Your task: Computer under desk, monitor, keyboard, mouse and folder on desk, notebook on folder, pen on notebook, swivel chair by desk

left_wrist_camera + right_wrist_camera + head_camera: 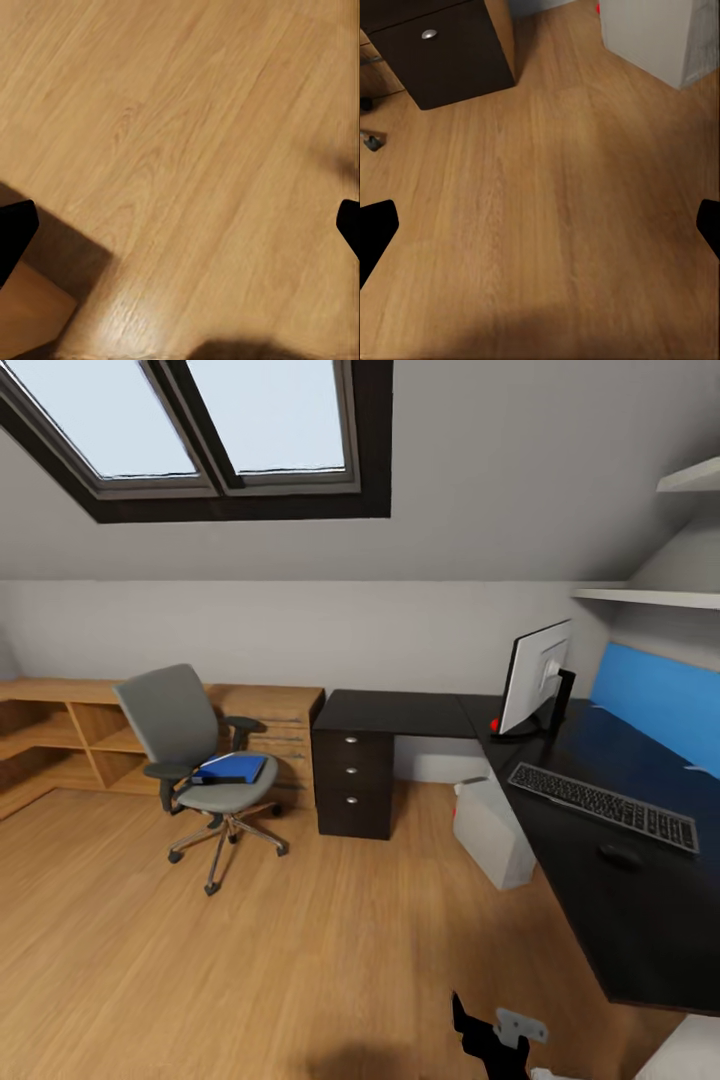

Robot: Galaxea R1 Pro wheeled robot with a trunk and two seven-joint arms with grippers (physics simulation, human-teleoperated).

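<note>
Nearest me is bare wooden floor (180,150). Both my wrist views look down on it with the tips of my jaws spread wide at the frame edges, so my left gripper (180,225) and right gripper (540,225) are both released and empty. In the head view a dark piece of my arm shows at the bottom, right of centre.

Further out on my right runs the black worktop (640,920), with the mouse (620,853) near its front edge, the keyboard (603,806) just beyond it lying lengthwise along that wing, and the monitor (535,675) upright at the inner corner. The computer (492,832) stands on the floor tucked against the worktop's edge, beside the drawer unit (352,780).

Ahead and to my left, well apart from the worktop, is the swivel chair (195,755), with the blue folder (232,768) flat on its seat, long side running across the seat. I judge the folder comes next. It lies forward-left of both jaws, so my left arm is the nearer one once I drive closer.
</note>
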